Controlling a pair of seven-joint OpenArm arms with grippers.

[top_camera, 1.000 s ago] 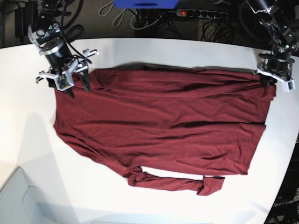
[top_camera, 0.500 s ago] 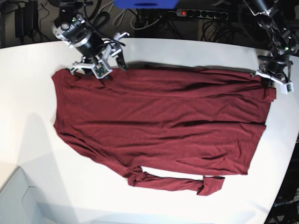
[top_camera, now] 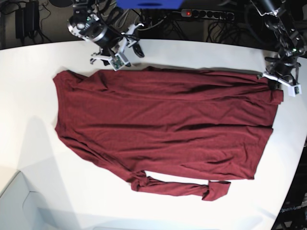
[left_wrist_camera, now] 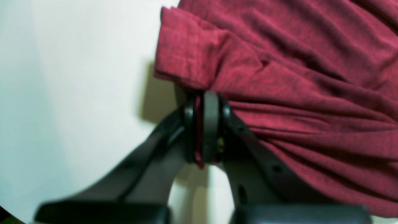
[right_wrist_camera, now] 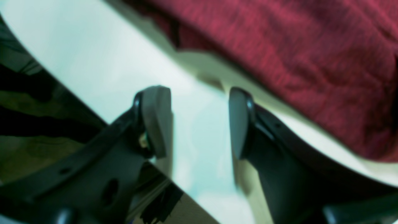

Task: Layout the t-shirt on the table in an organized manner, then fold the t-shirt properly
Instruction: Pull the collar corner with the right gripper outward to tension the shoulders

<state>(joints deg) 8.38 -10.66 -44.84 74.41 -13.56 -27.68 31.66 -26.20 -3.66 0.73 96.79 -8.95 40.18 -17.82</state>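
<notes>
Two grippers work a maroon t-shirt (top_camera: 163, 129) spread flat across the white table (top_camera: 29, 158): the left gripper (left_wrist_camera: 205, 130) pinches the shirt's edge, while the right gripper (right_wrist_camera: 199, 121), jaws spread, hovers empty beside the cloth.

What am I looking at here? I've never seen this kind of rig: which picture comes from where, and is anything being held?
It is a robot with two arms working at a white table. The base view looks down from above; the two close-ups come from cameras on each wrist. A dark red t-shirt lies spread on the table, one long sleeve trailing along its near edge. The left gripper, at the right of the base view, is shut on the shirt's corner; cloth shows pinched between its fingers. The right gripper, at the top left of the base view, is open and empty above bare table beside the shirt's edge.
</notes>
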